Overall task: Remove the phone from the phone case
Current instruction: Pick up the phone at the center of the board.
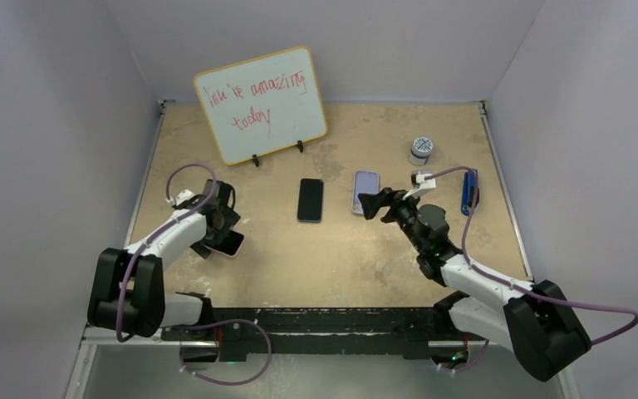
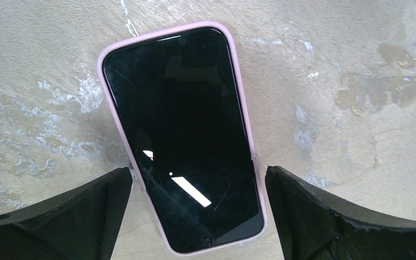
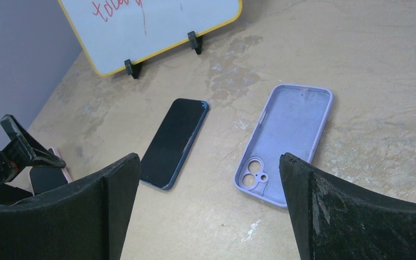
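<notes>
A black-screened phone [image 2: 184,135] lies face up in a pink phone case [image 2: 247,124] on the tan table, at the left in the top view [image 1: 229,243]. My left gripper [image 2: 196,172] is open just over its near end, with one finger on each side of the case and neither pressing on it. My right gripper [image 3: 208,160] is open and empty above bare table at the centre right [image 1: 368,205]. It hangs near an empty purple case [image 3: 290,135] and a bare dark phone [image 3: 174,142].
A yellow-framed whiteboard [image 1: 262,104] with red writing stands at the back. A small round jar [image 1: 420,148] and a blue object [image 1: 468,191] sit at the right. Grey walls enclose the table on three sides.
</notes>
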Robot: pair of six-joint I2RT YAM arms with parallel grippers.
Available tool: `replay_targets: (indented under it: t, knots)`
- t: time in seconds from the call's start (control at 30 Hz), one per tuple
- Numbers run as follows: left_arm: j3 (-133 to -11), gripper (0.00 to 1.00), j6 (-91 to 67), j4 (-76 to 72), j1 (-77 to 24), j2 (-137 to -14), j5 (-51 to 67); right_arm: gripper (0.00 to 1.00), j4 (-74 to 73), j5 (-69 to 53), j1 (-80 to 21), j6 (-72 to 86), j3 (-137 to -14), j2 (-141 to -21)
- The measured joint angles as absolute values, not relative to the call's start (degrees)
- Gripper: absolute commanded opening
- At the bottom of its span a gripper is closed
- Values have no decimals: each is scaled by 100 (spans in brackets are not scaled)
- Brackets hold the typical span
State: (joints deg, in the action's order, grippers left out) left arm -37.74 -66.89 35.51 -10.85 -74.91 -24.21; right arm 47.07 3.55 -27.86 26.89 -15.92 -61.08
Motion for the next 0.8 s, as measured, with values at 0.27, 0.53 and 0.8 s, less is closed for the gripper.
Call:
replay_targets:
  t: [0.27, 0.53, 0.8]
  knots:
    - [-3854, 100, -6792, 3481, -1013, -7898, -2491, 99, 4707, 322, -2786, 2681, -1603, -6160]
    - [-4027, 97, -6792, 3437, -919, -8213, -2700, 97, 4698, 193, -2786, 2679, -1623, -6261]
    - [-3933, 75, -6667, 3223, -829, -8180, -2821, 96, 4685, 54, -2786, 2650, -1695, -6263]
